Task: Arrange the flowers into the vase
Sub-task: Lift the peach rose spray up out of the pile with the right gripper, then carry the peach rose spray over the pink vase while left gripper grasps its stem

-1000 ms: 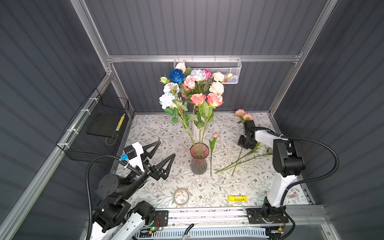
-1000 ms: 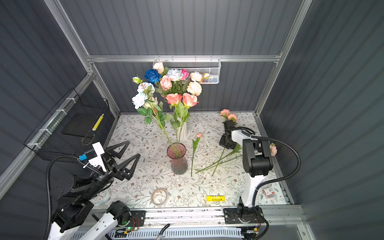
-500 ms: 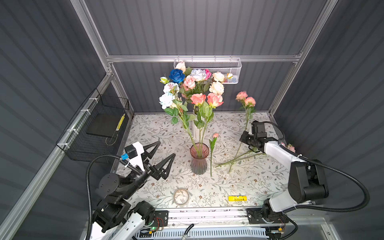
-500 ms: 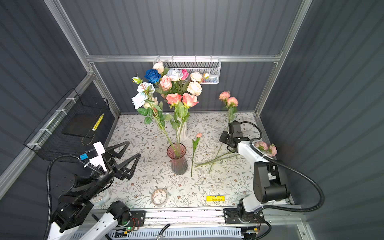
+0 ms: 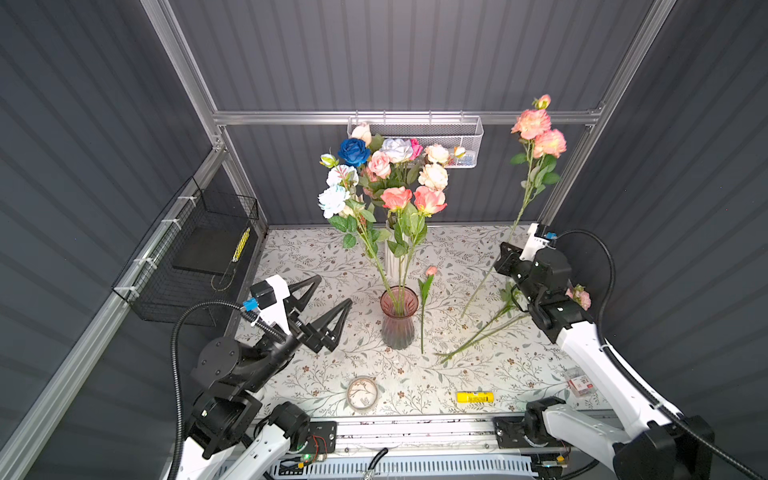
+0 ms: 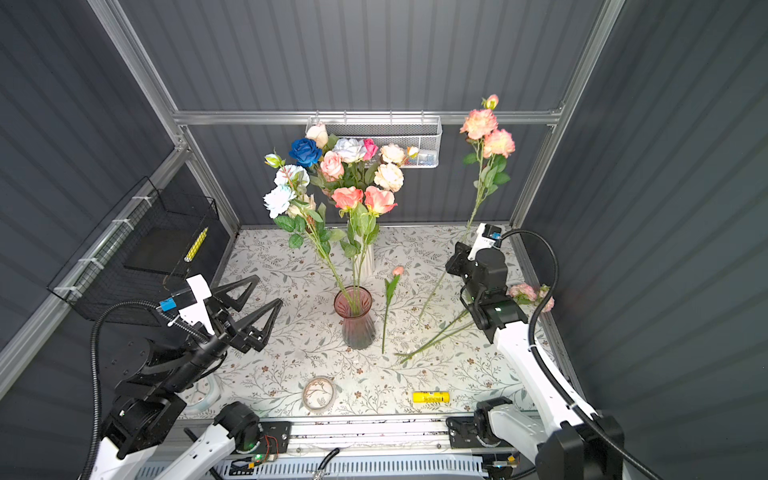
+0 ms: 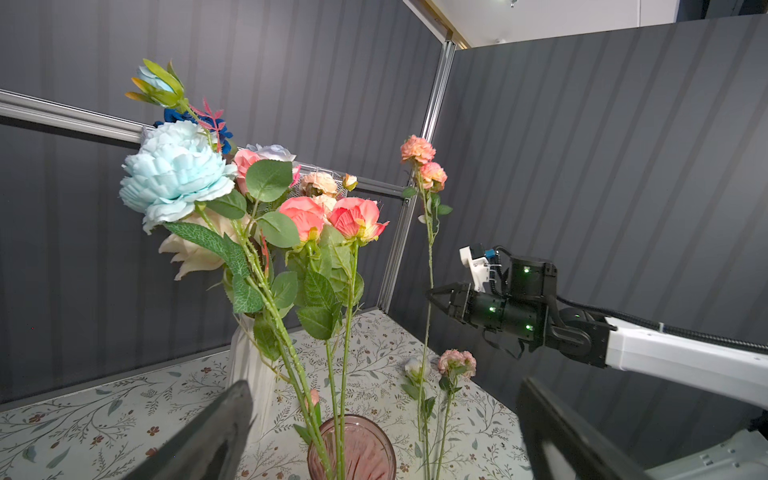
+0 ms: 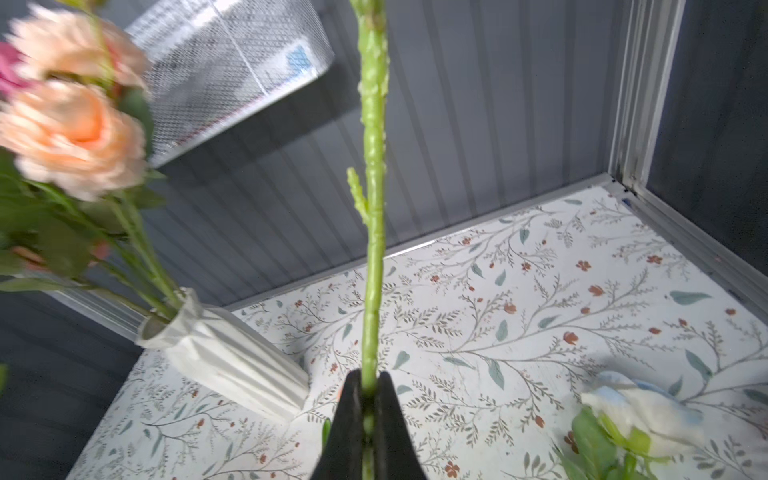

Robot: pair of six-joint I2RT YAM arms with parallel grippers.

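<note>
Lifted off the bench [image 5: 478, 374] within the last second, the peach-pink spray [image 5: 549, 143] now stands nearly upright in the right end effector [image 5: 500, 262], with its two blooms and bud up by the back rail in both top views. That end effector's jaws are pinched together on the bare green stem low down, as the right wrist view shows close up. The stem runs on below the grip, and I cannot tell whether its foot touches the bench. The left end effector [image 5: 335, 288] has not shifted: it hovers over the bench's left side with jaws spread wide, touching nothing

The bench has a white cover printed with leafy twigs and small brown flowers, boxed in by dark grey ribbed walls on an aluminium frame. A black wire basket [image 5: 187, 257] hangs on the left wall and a white mesh basket [image 5: 457, 137] on the back rail. Near the front edge lie a roll of tape [image 5: 363, 392] and a yellow tube [image 5: 473, 397]

The pink glass vase [image 5: 399, 322] stands mid-bench holding a pale blue peony stem [image 5: 333, 200] and two coral roses [image 5: 397, 197]. Behind it a white ribbed vase [image 8: 232, 357] holds deep blue, pink, cream and pale blooms. Loose on the bench are a pink bud stem [image 5: 431, 271] just right of the glass vase, two long stems [image 5: 508, 293] under the right arm and a pink bloom [image 5: 579, 296] beside that arm
</note>
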